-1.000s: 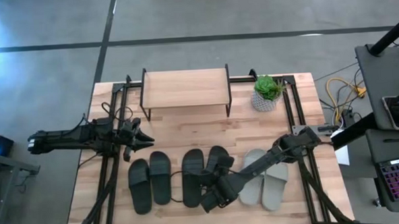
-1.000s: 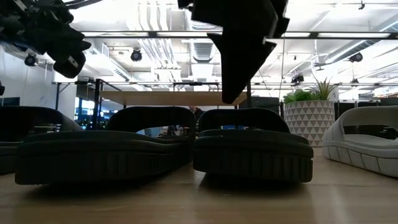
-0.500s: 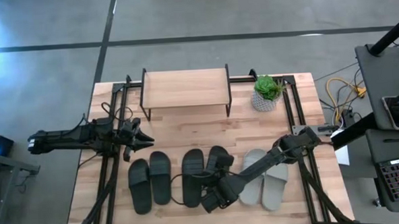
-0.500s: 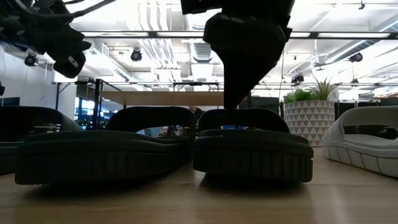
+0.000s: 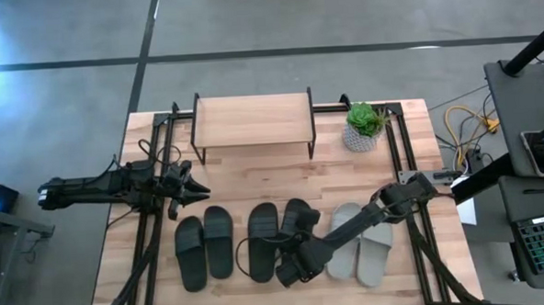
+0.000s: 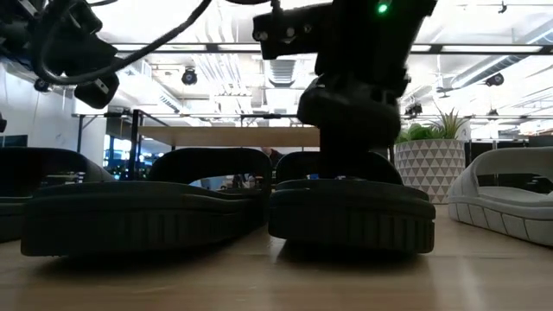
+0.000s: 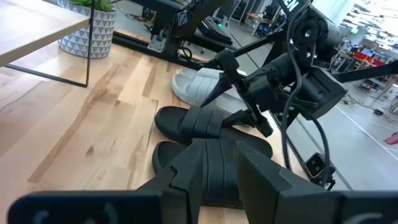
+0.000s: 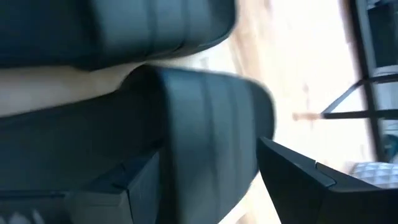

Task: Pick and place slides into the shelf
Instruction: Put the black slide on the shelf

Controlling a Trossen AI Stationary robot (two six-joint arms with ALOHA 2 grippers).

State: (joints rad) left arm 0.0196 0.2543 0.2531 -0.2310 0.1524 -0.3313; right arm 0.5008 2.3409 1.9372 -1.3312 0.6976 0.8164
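Several slides lie soles down in a row near the table's near edge: one black pair (image 5: 203,247), another black pair (image 5: 271,231) and a pale grey-green pair (image 5: 368,245). The shelf (image 5: 252,121) stands at the far edge. My right gripper (image 5: 291,265) is down over the right slide of the middle pair (image 6: 350,212). It is open, with that slide's strap (image 8: 208,124) between its fingers. My left gripper (image 5: 198,186) hovers at the table's left, above and apart from the slides. A narrow gap shows between its fingers, and nothing is in it. My right gripper comes slanting down from the table's right and stands astride the strap (image 6: 346,168) of the black slide. A strip of table shows between the strap and one finger (image 8: 298,180). Whether the other finger (image 8: 140,180) touches the strap, I cannot tell. The slide lies flat on the table.
A potted plant (image 5: 365,125) in a white pot stands right of the shelf. Black frame rails (image 5: 151,222) run along both sides of the table. Bare wood (image 5: 255,181) lies between the slides and the shelf.
My right gripper has sunk from above the black slide down onto its strap, turning a little as it went. The slides have stayed in place.
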